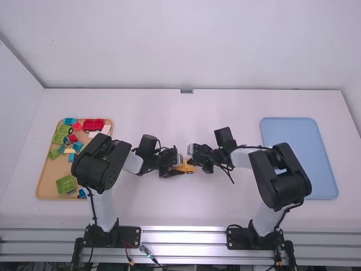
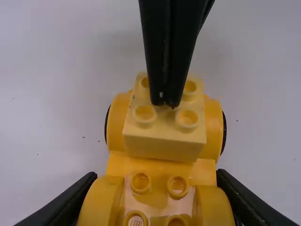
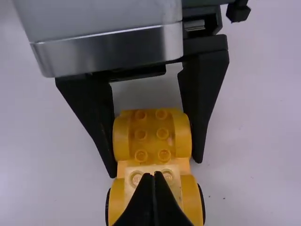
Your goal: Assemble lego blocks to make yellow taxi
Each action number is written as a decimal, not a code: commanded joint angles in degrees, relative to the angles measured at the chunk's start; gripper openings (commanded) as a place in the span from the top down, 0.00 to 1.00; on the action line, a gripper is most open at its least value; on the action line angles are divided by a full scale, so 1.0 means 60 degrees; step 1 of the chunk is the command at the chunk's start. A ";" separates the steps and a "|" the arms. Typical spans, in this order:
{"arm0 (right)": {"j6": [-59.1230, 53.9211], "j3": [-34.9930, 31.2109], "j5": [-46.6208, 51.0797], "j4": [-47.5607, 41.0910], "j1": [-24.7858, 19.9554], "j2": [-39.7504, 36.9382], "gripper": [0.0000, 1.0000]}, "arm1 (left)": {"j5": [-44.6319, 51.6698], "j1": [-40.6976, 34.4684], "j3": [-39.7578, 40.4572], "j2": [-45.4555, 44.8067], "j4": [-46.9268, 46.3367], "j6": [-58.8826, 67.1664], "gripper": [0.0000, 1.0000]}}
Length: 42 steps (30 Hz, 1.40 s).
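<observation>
At nine o'clock, the tray [image 1: 47, 189] holds spare bricks [image 1: 93, 125]. Mid-bench [image 1: 169, 113], the left hand [image 3: 154, 167] has its fingers closed on the yellow base [image 3: 150, 136], under a pale block [image 2: 164, 145]. Towards three o'clock, the right hand [image 2: 166, 104], fingers together and empty, touches the block's top, apparently the pressing step; next comes a firm, straight push. Farther towards three lies the blue mat [image 1: 299, 158].

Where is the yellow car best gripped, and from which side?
Probably across its six-stud end, approached from that end, one finger on each flank, as the left gripper does. The yellow car is narrow there, and the raised brick stays reachable from above.
</observation>
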 commanded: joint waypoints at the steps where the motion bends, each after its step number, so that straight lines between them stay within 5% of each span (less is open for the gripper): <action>1: -0.0022 -0.0255 0.0331 -0.0040 -0.0025 -0.0204 1.00 | 0.0102 0.0007 0.0000 0.0160 0.0000 0.0040 0.53; 42: 0.0543 -0.0521 0.0769 0.0925 0.0270 0.0546 1.00 | 0.0106 0.0007 0.0000 0.0160 -0.0011 0.0040 0.55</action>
